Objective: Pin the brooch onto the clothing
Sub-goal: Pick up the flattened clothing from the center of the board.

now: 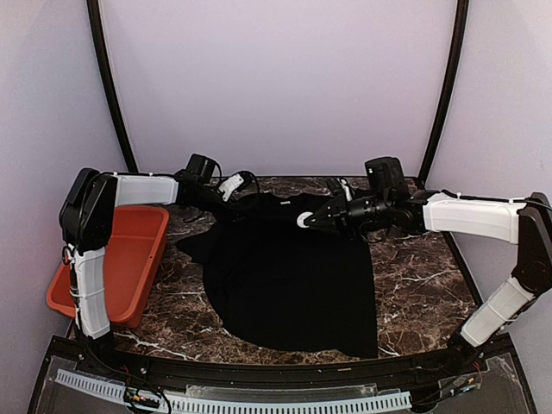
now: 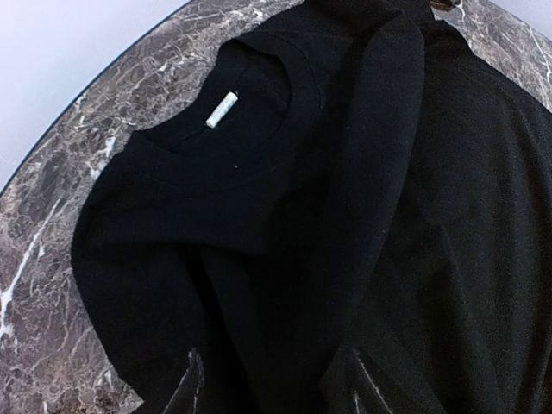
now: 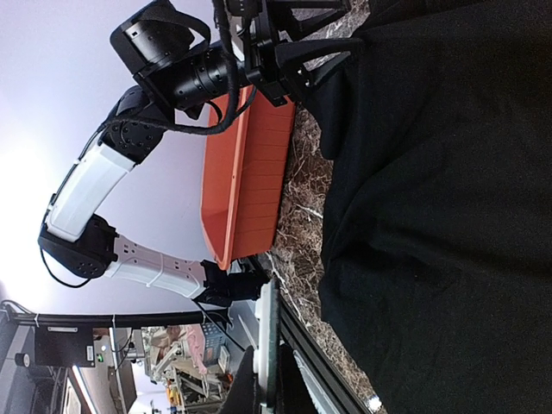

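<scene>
The clothing (image 1: pixel 293 276), a black T-shirt, lies spread on the marble table (image 1: pixel 418 285), collar toward the far edge. My left gripper (image 1: pixel 229 198) is down on the shirt's far left shoulder. In the left wrist view its fingers (image 2: pixel 191 386) stand apart, with a raised fold of the clothing (image 2: pixel 259 172) between them, just below the collar and its white label (image 2: pixel 221 109). My right gripper (image 1: pixel 312 220) hovers over the upper chest, shut on the brooch (image 1: pixel 304 221), a flat white round disc. The right wrist view shows the brooch (image 3: pixel 267 310) edge-on, clamped in the gripper (image 3: pixel 267 352).
An orange bin (image 1: pixel 121 259) sits at the table's left edge, under the left arm. The shirt's hem reaches close to the near rail (image 1: pixel 259 366). Dark curved posts (image 1: pixel 108 78) rise at the back corners.
</scene>
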Controlling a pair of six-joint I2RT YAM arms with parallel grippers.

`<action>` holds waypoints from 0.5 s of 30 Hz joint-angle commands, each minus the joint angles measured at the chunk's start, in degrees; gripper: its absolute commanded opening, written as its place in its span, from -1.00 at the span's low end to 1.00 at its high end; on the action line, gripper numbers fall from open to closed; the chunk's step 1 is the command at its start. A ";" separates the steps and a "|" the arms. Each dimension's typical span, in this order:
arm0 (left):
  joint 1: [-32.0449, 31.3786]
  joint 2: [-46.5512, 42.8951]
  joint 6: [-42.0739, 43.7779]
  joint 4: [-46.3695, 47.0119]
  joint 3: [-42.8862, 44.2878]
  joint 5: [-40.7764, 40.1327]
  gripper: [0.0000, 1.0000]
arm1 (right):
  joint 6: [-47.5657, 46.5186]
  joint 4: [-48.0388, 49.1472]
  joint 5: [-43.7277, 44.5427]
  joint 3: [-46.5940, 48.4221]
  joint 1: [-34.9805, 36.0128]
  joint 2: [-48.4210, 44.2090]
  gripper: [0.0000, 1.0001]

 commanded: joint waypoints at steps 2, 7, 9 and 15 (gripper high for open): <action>-0.29 1.81 2.33 -3.69 2.57 0.81 0.04 | -1.11 -0.89 1.00 1.12 -0.20 -0.93 -1.00; -0.20 2.71 2.83 -3.74 3.12 -1.71 -0.08 | -1.11 -0.88 1.42 0.63 -0.20 -1.31 -1.00; -0.20 2.96 2.60 -3.33 3.02 -2.29 -0.21 | -1.03 -0.90 1.49 0.67 -0.24 -1.11 -1.00; -0.19 3.10 1.57 -2.96 2.97 -2.28 -0.75 | -0.84 -0.87 1.19 1.24 -0.20 -0.31 -1.00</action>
